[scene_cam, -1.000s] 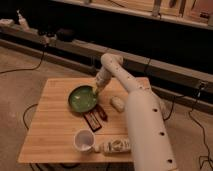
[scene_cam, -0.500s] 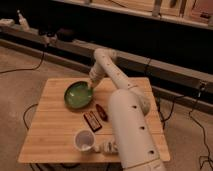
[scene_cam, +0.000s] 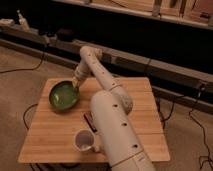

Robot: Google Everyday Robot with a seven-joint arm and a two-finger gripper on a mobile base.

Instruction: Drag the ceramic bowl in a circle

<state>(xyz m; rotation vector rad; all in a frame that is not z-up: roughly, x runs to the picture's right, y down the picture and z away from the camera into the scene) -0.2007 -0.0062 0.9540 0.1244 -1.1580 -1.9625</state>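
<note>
Ceramic bowl [scene_cam: 62, 96] dragged left, jaws clenched on its rim; white cup [scene_cam: 84, 140] apart

No readable text, labels, brands, numbers or signs on anything visible.

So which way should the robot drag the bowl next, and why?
Probably curve the bowl toward the table's near side. The gripper is shut on its far right rim, it sits close to the left edge, and bare wood lies in front, left of the cup.
</note>
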